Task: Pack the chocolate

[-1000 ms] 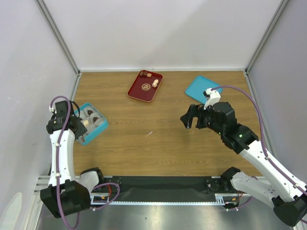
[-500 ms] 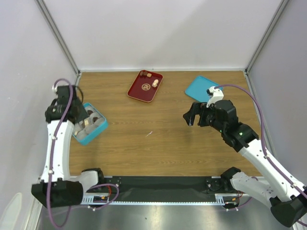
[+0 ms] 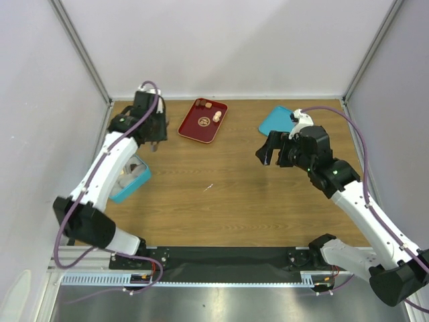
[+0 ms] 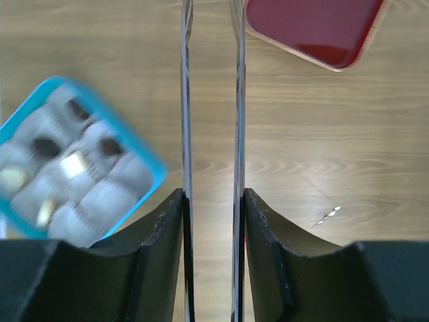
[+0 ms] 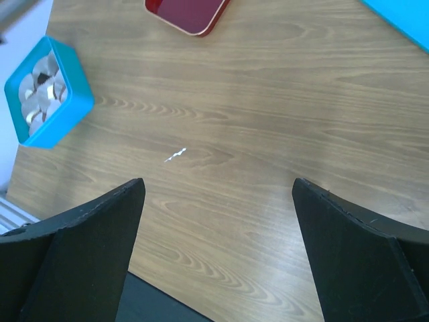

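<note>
Firstly, markings: I find no brand name or legible text anywhere. The only candidate is a small gold emblem in the middle of the red tray. It is too small to read from the top camera, and the left wrist view catches just one corner of the tray.

Chocolate: split between two places. Several pieces sit in the paper cups of the teal box at the left edge of the wooden table. Some are dark and some pale, but they are blurred in the wrist view, so I give no count. A few more lie at the far end of the red tray.

Left arm: reached far out toward the back-left corner. In the top view it crosses over the box and hides part of it. The left gripper hangs over bare wood between box and tray, pointing down. Its fingers stand parallel and slightly parted. Wood shows through the gap, and I see nothing gripped. The tips run off the top of the frame.

Right arm: elbow bent, raised over the right half of the table. The right gripper is spread wide and empty. It is near a flat teal lid, which the arm partly covers in the top view.

A thin silvery scrap lies mid-table; I can't identify it.
</note>
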`<state>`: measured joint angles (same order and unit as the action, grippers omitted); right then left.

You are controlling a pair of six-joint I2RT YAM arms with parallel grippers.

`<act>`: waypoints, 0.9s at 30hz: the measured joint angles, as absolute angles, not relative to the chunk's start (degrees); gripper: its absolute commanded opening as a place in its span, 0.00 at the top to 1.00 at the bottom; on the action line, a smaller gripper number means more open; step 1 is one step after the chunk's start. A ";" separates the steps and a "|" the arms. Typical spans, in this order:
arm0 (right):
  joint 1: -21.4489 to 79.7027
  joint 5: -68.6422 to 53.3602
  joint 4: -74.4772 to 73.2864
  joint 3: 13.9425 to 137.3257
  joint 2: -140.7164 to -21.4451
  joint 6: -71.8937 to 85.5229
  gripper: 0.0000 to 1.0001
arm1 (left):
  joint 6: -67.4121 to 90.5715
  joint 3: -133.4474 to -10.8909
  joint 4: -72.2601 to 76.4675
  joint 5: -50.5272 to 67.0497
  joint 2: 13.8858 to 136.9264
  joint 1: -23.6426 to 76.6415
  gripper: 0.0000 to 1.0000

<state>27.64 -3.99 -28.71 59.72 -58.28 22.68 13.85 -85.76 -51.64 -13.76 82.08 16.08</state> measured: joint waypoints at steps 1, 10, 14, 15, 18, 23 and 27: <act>27.24 -3.92 -29.08 60.18 -58.26 22.76 0.00 | 13.39 -85.89 -50.09 -12.84 83.74 16.78 0.57; 26.11 -0.54 -30.92 61.30 -57.43 23.55 0.00 | 10.07 -89.89 -38.98 -6.50 99.72 20.12 0.57; 26.02 1.28 -31.03 59.90 -55.35 23.81 0.00 | 9.30 -90.54 -35.64 -5.30 104.36 21.43 0.57; 26.02 1.65 -31.05 59.37 -54.70 23.94 0.01 | 8.99 -90.54 -35.00 -5.15 105.21 21.80 0.57; 26.02 2.35 -31.00 58.37 -53.65 23.99 0.01 | 8.71 -90.54 -33.74 -4.97 106.87 22.79 0.55; 25.87 2.63 -30.79 57.87 -54.04 23.66 0.01 | 8.01 -90.54 -30.46 -5.23 107.37 24.05 0.53; 25.76 2.79 -30.44 57.87 -54.87 22.68 0.01 | 7.18 -90.48 -27.64 -5.04 107.48 24.47 0.52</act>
<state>25.76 2.79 -30.44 57.87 -54.87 22.68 7.18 -90.48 -27.64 -5.04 107.48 24.47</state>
